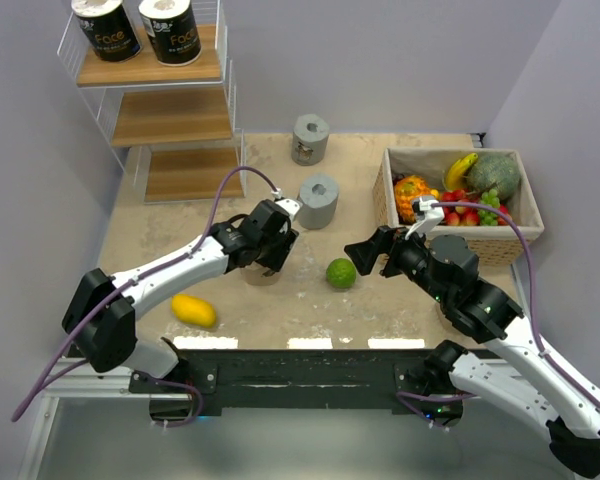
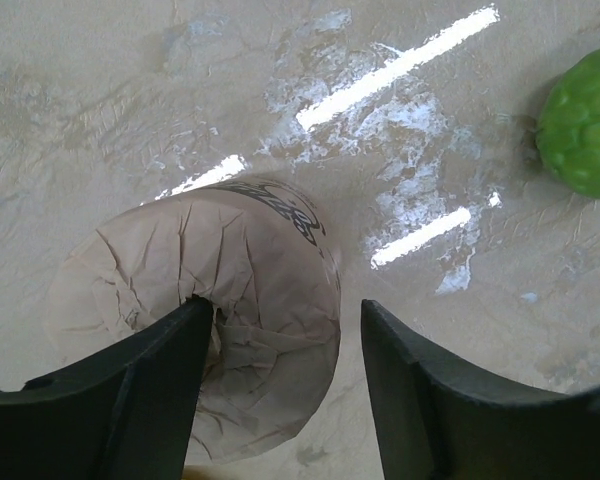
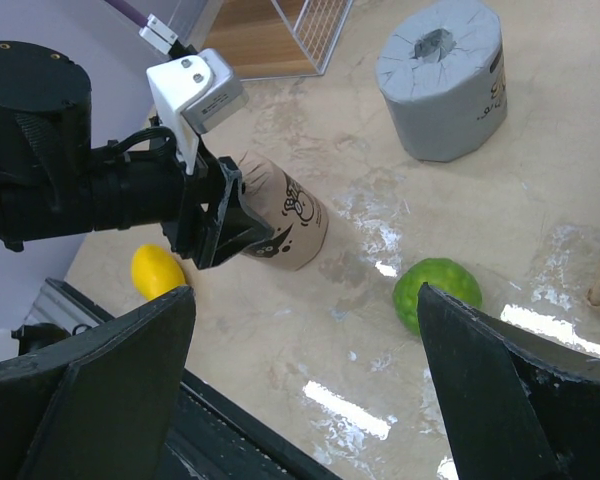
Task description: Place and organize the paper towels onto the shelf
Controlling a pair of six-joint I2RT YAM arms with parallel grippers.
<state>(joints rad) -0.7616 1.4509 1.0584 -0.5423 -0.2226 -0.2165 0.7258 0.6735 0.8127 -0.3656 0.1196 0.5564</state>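
Likely the tan paper-towel roll [image 2: 265, 300] is light, squashy — pinch its wall gently; left jaws sit half-open astride it, right jaws gape empty.

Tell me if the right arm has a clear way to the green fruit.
Probably yes: the right gripper is open and the green fruit lies just ahead of it, with nothing between them.
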